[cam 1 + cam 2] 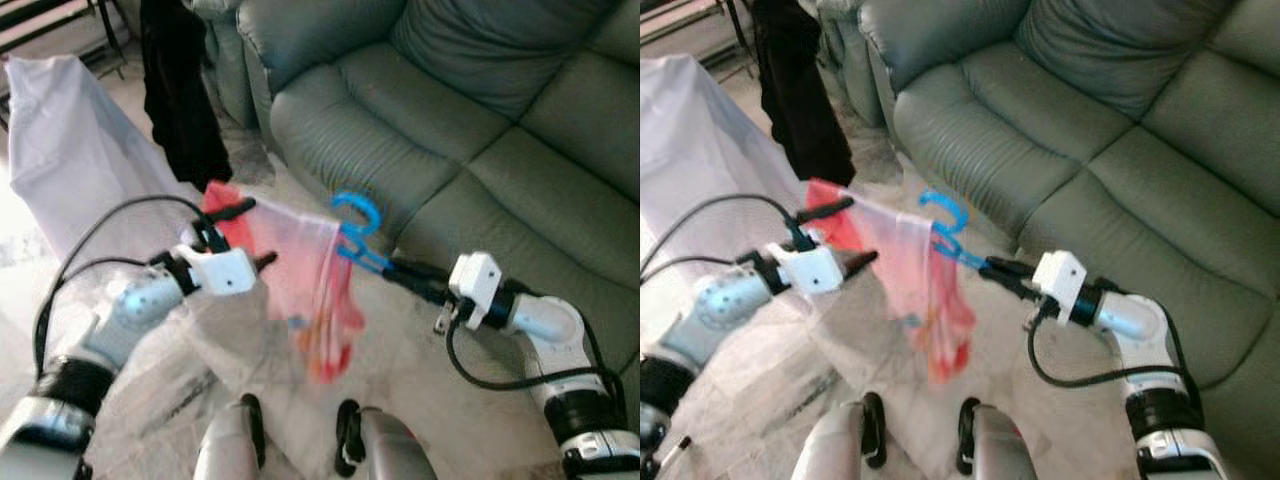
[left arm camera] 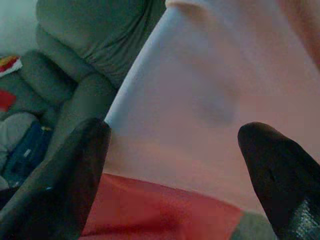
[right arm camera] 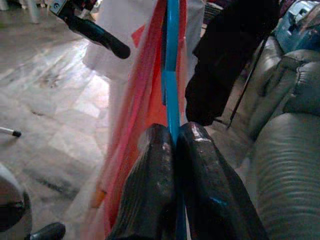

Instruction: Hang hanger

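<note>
A blue hanger [image 1: 358, 214] carries a pink and red garment [image 1: 305, 280] that hangs in front of me above the floor. My right gripper [image 1: 388, 266] is shut on the hanger's blue bar [image 3: 172, 90], just below the hook; in the right wrist view the two fingers [image 3: 150, 175] press together on it. My left gripper [image 1: 248, 236] is open at the garment's far shoulder. Both fingers are on the near side of the cloth. In the left wrist view the pale pink cloth [image 2: 200, 100] lies beyond the wide-apart fingertips [image 2: 70, 180].
A grey-green sofa [image 1: 450, 120] runs along the right and back. A black garment [image 1: 180, 90] hangs at the back left, and beside it a white cloth [image 1: 70, 150] is draped. My feet [image 1: 240, 430] stand on the marble floor [image 1: 420, 400].
</note>
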{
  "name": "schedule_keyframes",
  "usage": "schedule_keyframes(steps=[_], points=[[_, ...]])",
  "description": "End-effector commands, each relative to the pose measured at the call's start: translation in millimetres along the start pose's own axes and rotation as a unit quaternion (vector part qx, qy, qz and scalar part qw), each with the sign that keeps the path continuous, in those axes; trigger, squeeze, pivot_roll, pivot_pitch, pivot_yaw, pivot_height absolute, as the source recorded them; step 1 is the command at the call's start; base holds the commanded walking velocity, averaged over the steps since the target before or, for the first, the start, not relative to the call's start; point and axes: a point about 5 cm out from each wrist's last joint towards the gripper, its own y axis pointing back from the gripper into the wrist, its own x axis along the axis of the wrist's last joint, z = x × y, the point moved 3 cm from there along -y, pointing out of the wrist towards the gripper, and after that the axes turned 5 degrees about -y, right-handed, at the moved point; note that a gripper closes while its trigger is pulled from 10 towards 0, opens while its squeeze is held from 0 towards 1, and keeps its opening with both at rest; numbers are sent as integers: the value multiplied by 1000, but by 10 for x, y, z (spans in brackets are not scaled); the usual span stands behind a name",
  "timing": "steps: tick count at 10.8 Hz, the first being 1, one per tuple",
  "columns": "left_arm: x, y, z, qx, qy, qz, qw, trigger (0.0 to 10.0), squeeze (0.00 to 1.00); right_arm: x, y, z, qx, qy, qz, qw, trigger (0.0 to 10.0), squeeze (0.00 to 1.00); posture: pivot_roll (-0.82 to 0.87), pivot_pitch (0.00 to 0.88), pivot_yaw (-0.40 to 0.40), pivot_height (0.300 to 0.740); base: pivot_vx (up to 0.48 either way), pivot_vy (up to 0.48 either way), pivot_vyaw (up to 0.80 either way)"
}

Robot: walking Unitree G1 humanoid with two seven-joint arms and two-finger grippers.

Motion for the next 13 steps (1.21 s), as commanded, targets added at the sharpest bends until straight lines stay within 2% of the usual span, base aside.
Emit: schedule_keyframes(steps=[1, 2, 3, 6, 7, 8, 13], points=[[-20, 18, 63, -16, -11, -2, 1000, 10000, 961, 6, 30, -13, 7, 6, 4, 1000, 10000, 0, -27, 228, -27, 740, 0, 0, 0], [-36, 17, 17, -11, -21, -1, 1000, 10000, 333, 0, 24, -23, 9, 7, 4, 1000, 10000, 0, -25, 226, -24, 740, 0, 0, 0], [-43, 12, -14, -9, -28, 1, 1000, 10000, 0, -10, 24, -28, 9, 7, 3, 1000, 10000, 0, -25, 226, -24, 740, 0, 0, 0], [-110, -11, -167, -10, -50, -1, 999, 10000, 0, -57, 8, -104, 22, 13, 0, 1000, 10000, 0, -19, 225, -22, 740, 0, 0, 0], [-111, -28, -144, -31, -44, 4, 999, 9490, 0, -60, 4, -113, 24, 15, 0, 1000, 10000, 0, -22, 224, -19, 740, 0, 0, 0], [-94, -43, -118, -54, -42, 15, 998, 0, 0, -67, 3, -124, 27, 19, -1, 999, 10000, 0, -22, 224, -19, 740, 0, 0, 0], [-136, -88, 29, -151, -35, 10, 988, 0, 0, -117, 54, -134, 48, 77, -30, 995, 10000, 0, -25, 226, -18, 740, 0, 0, 0]])
